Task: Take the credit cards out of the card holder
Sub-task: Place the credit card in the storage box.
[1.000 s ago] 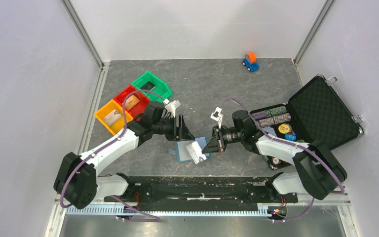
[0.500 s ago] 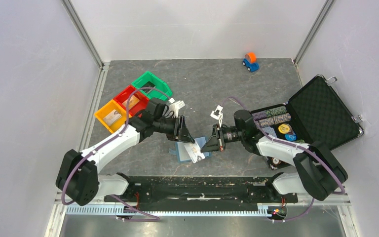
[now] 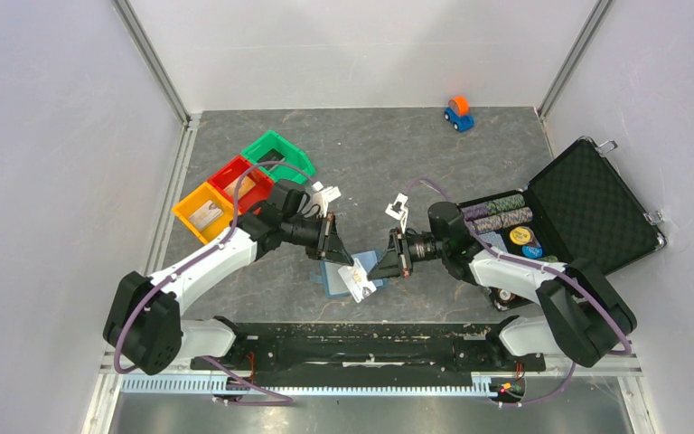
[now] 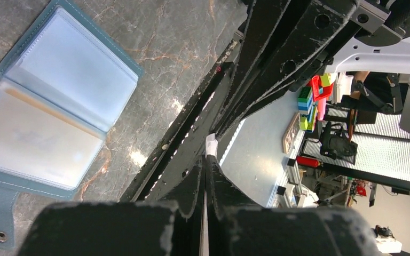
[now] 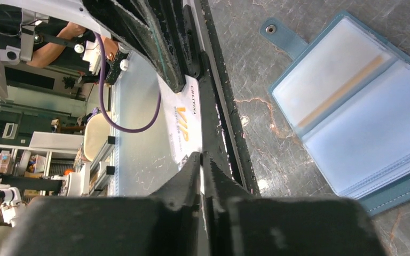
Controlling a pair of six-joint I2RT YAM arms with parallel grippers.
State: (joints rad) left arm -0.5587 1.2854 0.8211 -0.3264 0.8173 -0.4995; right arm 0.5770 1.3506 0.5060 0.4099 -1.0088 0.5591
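The right claw (image 5: pixel 200 157) is pressed together on one end of a white credit card (image 5: pixel 184 128), and the left claw (image 4: pixel 205 160) pinches the far end. Below both claws, the blue card holder (image 5: pixel 352 122) lies open on the surface (image 5: pixel 269 144).

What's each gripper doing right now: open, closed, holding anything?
Left gripper: closed, pinching one end of the credit card.
Right gripper: closed, pinching the other end of that credit card.

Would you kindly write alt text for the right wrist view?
A white VIP card is held at opposite ends by the shut jaws of the right gripper and left gripper; the open blue card holder lies alongside on the table.
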